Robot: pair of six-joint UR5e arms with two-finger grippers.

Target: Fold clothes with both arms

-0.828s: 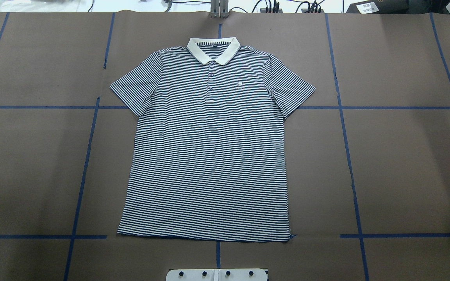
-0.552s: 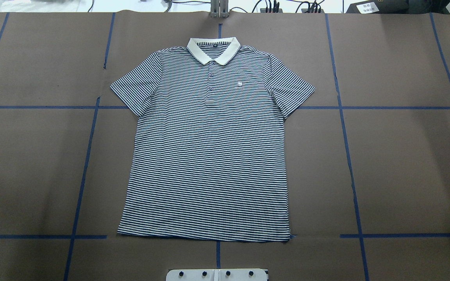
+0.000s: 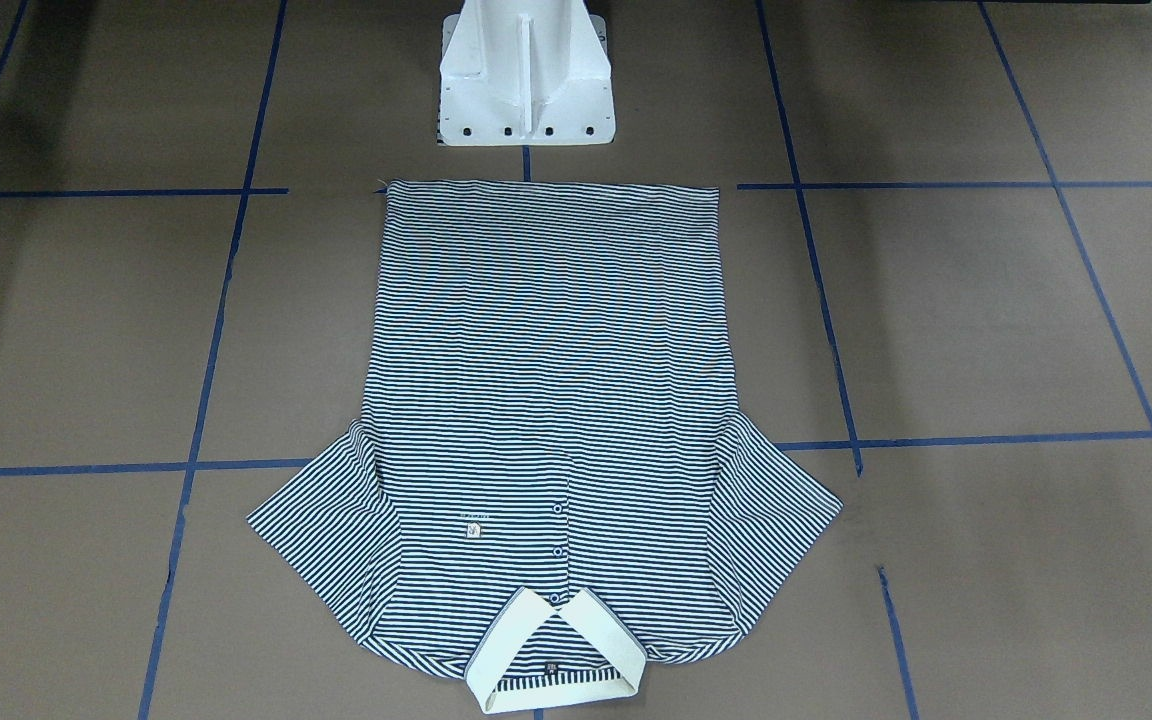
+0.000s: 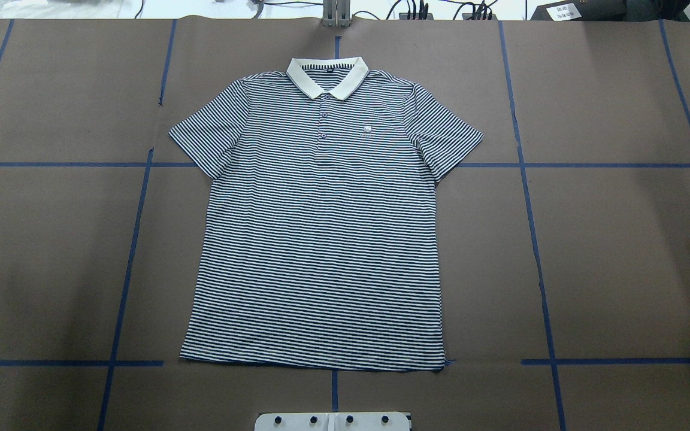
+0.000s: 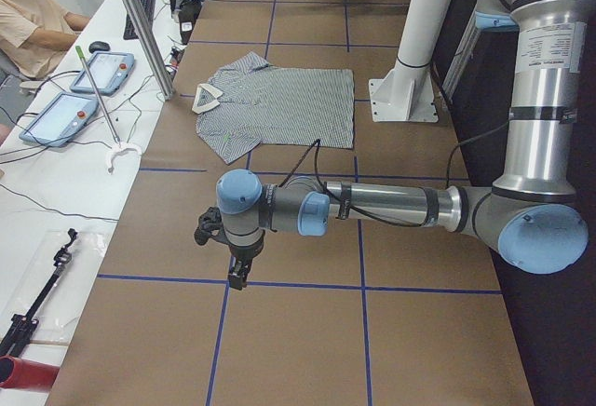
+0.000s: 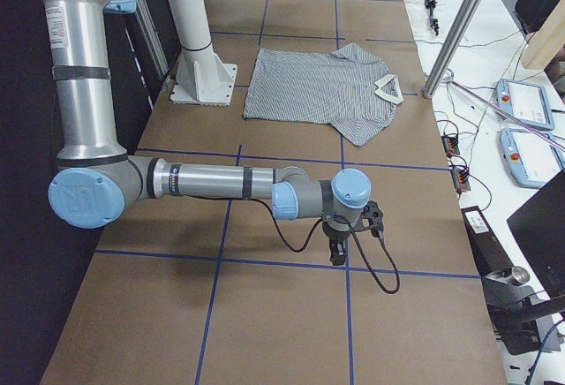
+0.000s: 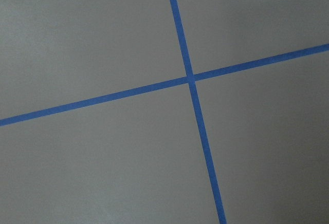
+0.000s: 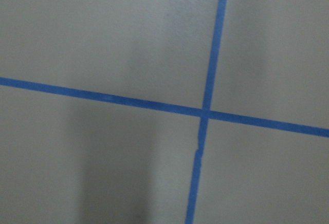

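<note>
The striped polo shirt (image 4: 321, 239) is lying flat and face-up dead centre of the overhead view. Its cream collar (image 4: 327, 76) is toward the top of the frame and its hem (image 4: 312, 358) is at the bottom, just short of the white pedestal base (image 4: 333, 421). Both sleeves are spread out.

My take: it's a thin knit, so it'll be light, floppy and a bit stretchy. It'll sag from wherever it's pinched, and a one-point grab would just bunch it up. The collar looks like the only stiffish bit. I'd go for matched pinches at the edges, say the two hem corners, or a shoulder plus the hem on the same side. Catch both layers, or the front peels off the back. It might also slide a little on the brown paper covering the bench (image 4: 620, 257).

Writing-wise, there's a small pale chest logo patch (image 4: 367, 129) just beside the buttons, too tiny to read. A dark neck tag (image 3: 551, 668) inside the collar is also unreadable.

The left arm's fingers (image 5: 238, 278) and the right arm's fingers (image 6: 337, 257) hang over the bare bench near blue tape (image 7: 190, 77) lines, well apart from the shirt. I can't tell if either pair is apart or together.
</note>
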